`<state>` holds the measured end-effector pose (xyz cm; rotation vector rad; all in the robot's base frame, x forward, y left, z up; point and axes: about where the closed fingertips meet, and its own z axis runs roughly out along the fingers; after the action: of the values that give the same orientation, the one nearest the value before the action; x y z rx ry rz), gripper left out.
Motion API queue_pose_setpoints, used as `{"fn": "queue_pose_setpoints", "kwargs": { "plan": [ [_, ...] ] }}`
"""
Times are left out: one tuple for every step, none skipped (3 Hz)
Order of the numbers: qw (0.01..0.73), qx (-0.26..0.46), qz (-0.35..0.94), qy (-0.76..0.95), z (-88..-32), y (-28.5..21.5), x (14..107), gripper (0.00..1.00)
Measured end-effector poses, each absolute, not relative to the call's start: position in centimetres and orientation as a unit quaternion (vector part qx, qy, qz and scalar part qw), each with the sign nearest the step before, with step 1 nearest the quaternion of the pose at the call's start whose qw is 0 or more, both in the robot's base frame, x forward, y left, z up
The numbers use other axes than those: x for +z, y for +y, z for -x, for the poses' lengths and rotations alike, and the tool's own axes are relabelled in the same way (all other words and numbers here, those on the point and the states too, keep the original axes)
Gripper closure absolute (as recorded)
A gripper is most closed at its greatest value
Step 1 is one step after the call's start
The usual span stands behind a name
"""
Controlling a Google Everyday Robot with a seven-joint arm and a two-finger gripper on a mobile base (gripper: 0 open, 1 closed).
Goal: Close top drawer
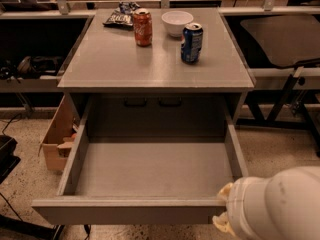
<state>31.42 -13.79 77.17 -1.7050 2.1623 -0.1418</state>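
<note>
- Standing pulled far out toward the camera, the top drawer (pixel 150 171) sits under a grey cabinet top (pixel 150 69) and fills the lower middle of the view.
- Its inside is a plain rectangular grey tray with low side walls and a flat matte floor.
- Its front panel (pixel 125 215) is a wide, flat grey strip with no handle, running along the bottom edge of the view.
- Behind the tray, in the shadowed recess under the cabinet top, two small dark handles (pixel 152 103) sit side by side.
- A bulky white arm (pixel 285 204) comes in at the lower right corner.
- The gripper (pixel 223 223) shows only as a cream-coloured bit at the right end of the front panel, mostly hidden by the arm. It is apart, but I cannot tell whether it touches the panel.
- On the cabinet top stand a red can (pixel 143 27), a blue can (pixel 192 43) and a white bowl (pixel 177 22), with a snack bag (pixel 119 16) at the back left.
- A cardboard box (pixel 56 141) sits on the floor just left of the drawer.
</note>
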Motion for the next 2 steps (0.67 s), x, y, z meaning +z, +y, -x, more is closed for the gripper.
{"fn": "queue_pose_setpoints", "kwargs": {
  "plan": [
    [0.139, -0.034, 0.595, 0.791, -28.4, -16.0, 67.7, 0.87],
    [0.093, -0.038, 0.573, 0.813, -24.5, -19.3, 61.3, 1.00]
  ]
}}
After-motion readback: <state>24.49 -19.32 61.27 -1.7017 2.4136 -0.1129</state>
